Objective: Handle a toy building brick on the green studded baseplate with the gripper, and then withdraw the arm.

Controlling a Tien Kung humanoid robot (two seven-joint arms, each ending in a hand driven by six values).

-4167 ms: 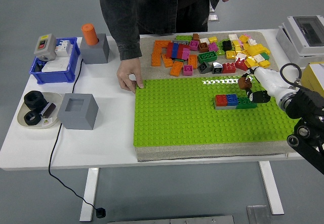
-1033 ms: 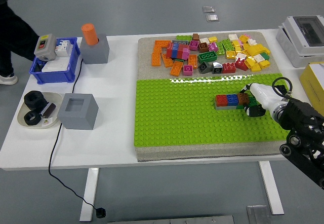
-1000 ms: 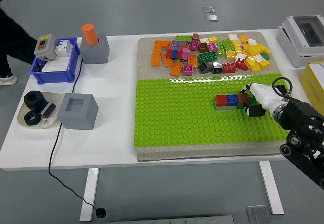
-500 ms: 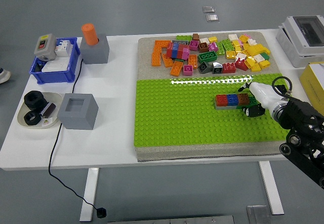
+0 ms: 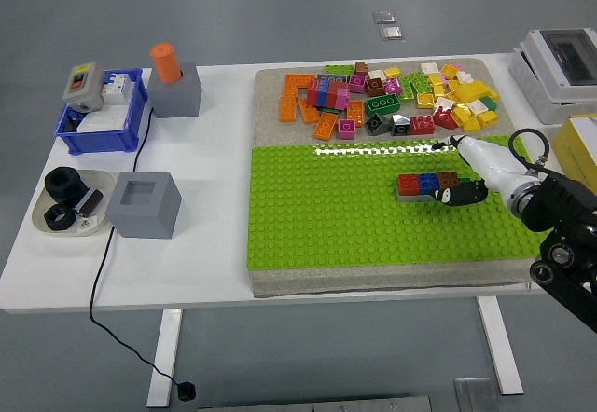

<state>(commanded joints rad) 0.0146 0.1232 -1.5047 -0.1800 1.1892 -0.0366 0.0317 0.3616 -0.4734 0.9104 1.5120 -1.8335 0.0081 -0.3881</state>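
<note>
So the right hand is coming in from the right edge of the counter and sits right at the end of the little row of bricks on the green studded baseplate. That row runs red, blue, brown, then a green bit that's mostly hidden under the dark fingertips, and it's stuck down on the right half of the plate, toward the counter's far side. The fingers look curled in close against the brown/green end, touching or nearly so, but honestly I can't tell if they're actually pinching a brick or just resting on it; it's too small and dark there. My guess is the hand comes in low and sideways because that's the end of the row nearest the arm, and pushing along the studs keeps things seated. The loose pile of bricks sits on the grey mat along the far edge, just beyond the plate, probably parked there to be within reach without cluttering the studs. Over at the left edge there's a blue bin, 2 grey blocks, 1 with an orange cylinder on top, and a dish of black parts, all well apart from the action. No left arm in view.
</note>
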